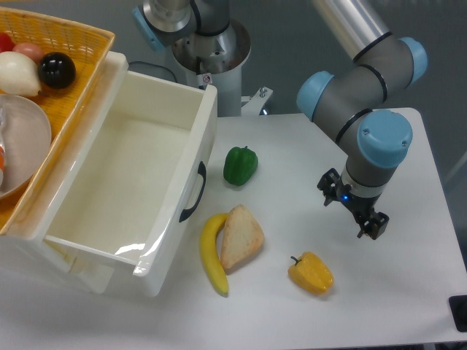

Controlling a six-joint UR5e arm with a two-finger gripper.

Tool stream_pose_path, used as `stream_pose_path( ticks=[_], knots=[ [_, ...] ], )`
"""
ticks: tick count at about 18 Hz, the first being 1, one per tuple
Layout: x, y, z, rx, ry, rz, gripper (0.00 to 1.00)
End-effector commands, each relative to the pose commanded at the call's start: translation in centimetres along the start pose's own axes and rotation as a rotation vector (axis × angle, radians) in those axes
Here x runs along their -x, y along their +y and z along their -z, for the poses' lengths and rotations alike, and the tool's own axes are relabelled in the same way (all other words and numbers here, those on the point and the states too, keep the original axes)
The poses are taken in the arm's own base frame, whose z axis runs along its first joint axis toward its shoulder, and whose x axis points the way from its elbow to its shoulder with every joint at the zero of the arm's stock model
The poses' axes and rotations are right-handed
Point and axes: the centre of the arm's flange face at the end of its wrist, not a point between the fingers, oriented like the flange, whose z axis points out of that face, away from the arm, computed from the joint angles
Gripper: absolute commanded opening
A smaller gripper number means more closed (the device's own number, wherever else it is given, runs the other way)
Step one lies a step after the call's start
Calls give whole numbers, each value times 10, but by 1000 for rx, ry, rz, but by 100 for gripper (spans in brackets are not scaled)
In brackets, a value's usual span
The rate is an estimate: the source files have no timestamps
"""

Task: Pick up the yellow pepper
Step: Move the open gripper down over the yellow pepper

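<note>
While the yellow pepper lies on the white table, the gripper hangs near, up and right; its jaws are parted

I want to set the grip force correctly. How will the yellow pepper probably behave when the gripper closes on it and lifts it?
The yellow pepper looks glossy, so it may slip between the fingers. Its lobed, rounded body lies on its side on the table, so a nudge could probably roll it. It seems small and likely light. The gripper is apart from it, up and to the right in the picture.
</note>
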Motion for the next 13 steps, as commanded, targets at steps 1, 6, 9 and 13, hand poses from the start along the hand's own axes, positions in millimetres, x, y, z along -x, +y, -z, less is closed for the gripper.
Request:
stream_pose_path(
  ticks=[1, 6, 9, 13],
  knots=[
    [0, 0, 1, -5, -1, 3, 100],
    [-4, -17, -7, -137, 36, 189, 100],
    [-5, -17, -9, -136, 48, 317, 100],
    [-7, -22, -10, -128, 64, 579, 100]
  ],
)
